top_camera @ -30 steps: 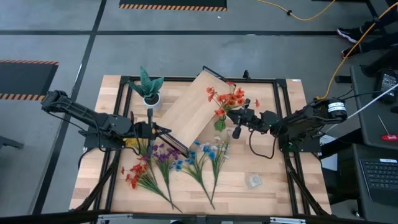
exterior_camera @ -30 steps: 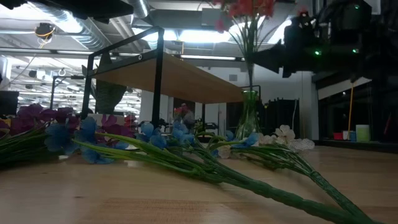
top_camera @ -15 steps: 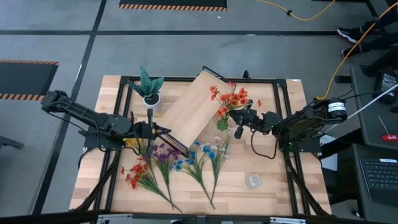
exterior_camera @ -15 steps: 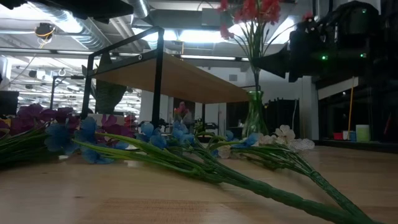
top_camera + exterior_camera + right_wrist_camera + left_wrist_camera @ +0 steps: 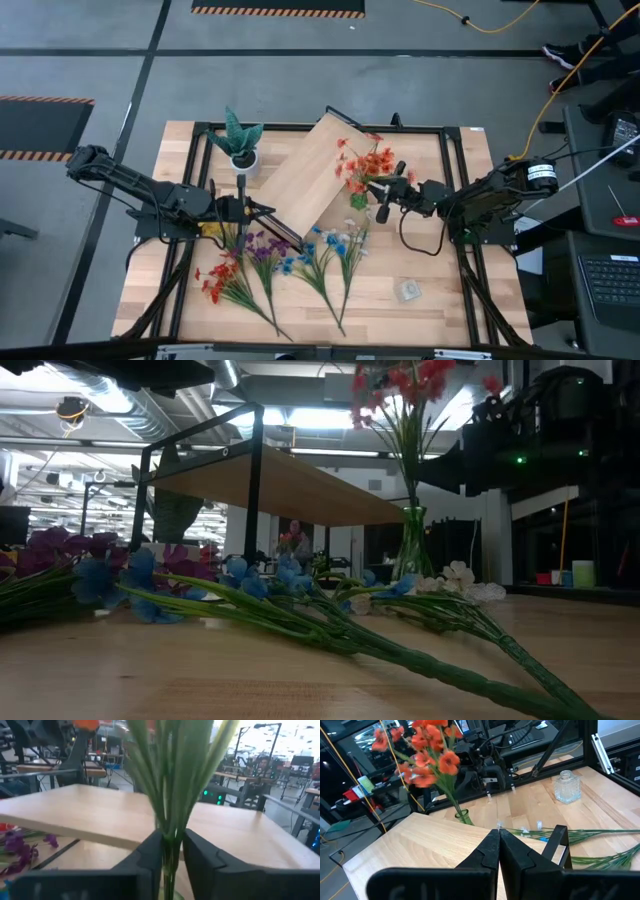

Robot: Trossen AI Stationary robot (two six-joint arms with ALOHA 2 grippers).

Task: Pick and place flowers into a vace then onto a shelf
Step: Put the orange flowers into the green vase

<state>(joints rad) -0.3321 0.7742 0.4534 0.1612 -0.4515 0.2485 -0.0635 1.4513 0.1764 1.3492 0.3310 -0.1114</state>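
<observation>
- The right end effector point(image 5: 383, 187) hung above the bench point(image 5: 440, 300), its two dark fingers point(image 5: 150, 855) slightly apart on either side of the green stems; in the right wrist view a narrow gap showed beside the stems, and whether the pads touched them could not be told.
- Just ahead of those fingers stood the vace point(image 5: 355, 200), upright at the near edge of the shelf point(image 5: 310, 170); in the low view its foot sat level with the bench, beside the shelf's end rather than up on the board.
- The red and orange flowers point(image 5: 368, 160) rose from the vace, the blossoms spreading above the shelf's light-wood board.
- The left end effector point(image 5: 243, 208) waited well apart on the far side of the shelf, its fingers pressed together and holding nothing.
- Loose sprigs point(image 5: 290, 265) in red, purple, blue and white lay on the bench below both end effectors.
- A spiky green plant in a white pot point(image 5: 240, 140) stood just beyond the left end effector; a small clear glass bottle point(image 5: 407, 291) sat on the bench, nearer the right arm.
</observation>
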